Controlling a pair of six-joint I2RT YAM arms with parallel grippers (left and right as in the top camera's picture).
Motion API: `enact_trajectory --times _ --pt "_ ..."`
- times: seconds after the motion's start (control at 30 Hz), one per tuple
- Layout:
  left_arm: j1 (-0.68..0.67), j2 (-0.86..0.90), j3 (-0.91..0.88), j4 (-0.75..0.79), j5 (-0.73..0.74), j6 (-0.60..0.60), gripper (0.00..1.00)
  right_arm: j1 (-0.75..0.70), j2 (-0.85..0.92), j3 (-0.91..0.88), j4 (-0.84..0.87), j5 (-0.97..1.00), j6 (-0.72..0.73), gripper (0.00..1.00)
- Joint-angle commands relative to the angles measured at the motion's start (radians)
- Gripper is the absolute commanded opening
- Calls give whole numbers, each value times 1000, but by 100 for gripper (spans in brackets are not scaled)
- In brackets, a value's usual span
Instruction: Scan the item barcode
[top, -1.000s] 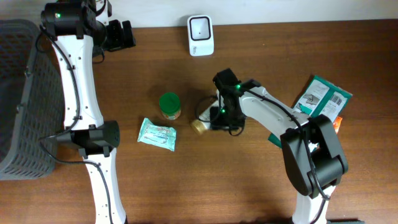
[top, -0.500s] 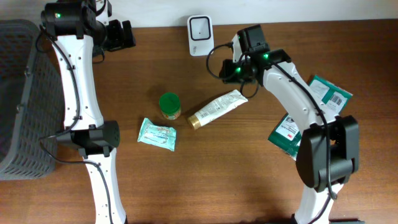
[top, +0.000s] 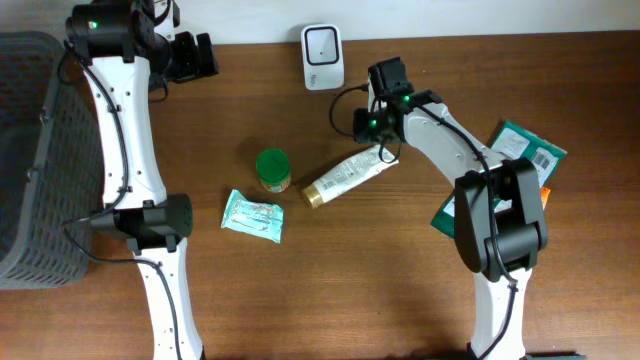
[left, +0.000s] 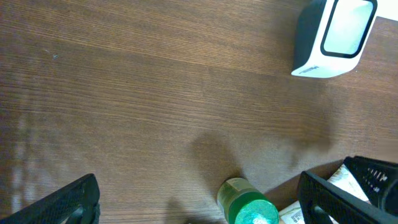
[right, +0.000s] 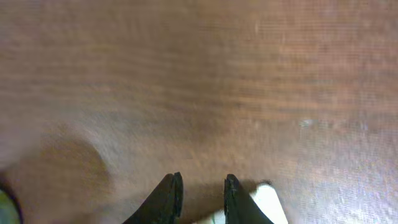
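**Narrow jaws beside the tube, not on it – a miss is the likely fault**

The tube (top: 345, 176) lies flat near the middle of the table (top: 400, 290), with its cap end towards 8 o'clock and its flat crimped end towards 2 o'clock. The scanner (top: 323, 55) stands apart from it at about 12 o'clock. The right gripper (right: 203, 180) hangs over the crimped end with its jaws narrow. The right wrist view shows bare wood in the gap, and the white tube edge sits just outside one finger at 4 o'clock. If the jaws close here they would probably pinch air, or clip the thin crimp and let it slip.

A push is the second risk – a finger set down beside the tube could roll it towards the green-lidded jar (top: 272, 168) at its 9 o'clock, or on into the packet (top: 252, 216) at 8 o'clock.

A barcode shows on the tube, but even a sound lift might turn the wrong face to the scanner window.

The left gripper (left: 199, 196) is spread wide and empty near 11 o'clock, well clear of all this.
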Motion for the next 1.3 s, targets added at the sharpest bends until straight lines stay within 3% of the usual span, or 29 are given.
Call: enact_trajectory --times 0.0,0.3,0.43,0.57,0.63,0.73,0.93,1.27 --pt "3 -8 14 -1 -7 9 99 -1 12 6 -77 19 -3 21" --pt "3 -8 14 -1 -7 10 99 -3 12 6 -264 15 -4 21" --pt "3 -8 14 -1 -7 10 99 -3 12 6 -474 12 -13 22" --pt "3 -8 14 -1 -7 10 99 8 12 6 -666 2 -127 22" --pt "3 -8 14 -1 -7 9 99 27 11 6 -718 -55 -258 22" --pt "3 -8 14 -1 -7 10 99 51 -1 53 -710 -78 -319 26" --pt "3 -8 14 -1 -7 10 99 113 -18 319 -687 -123 -426 27" --pt "3 -8 14 -1 -7 10 99 304 93 315 -628 -243 -563 26"
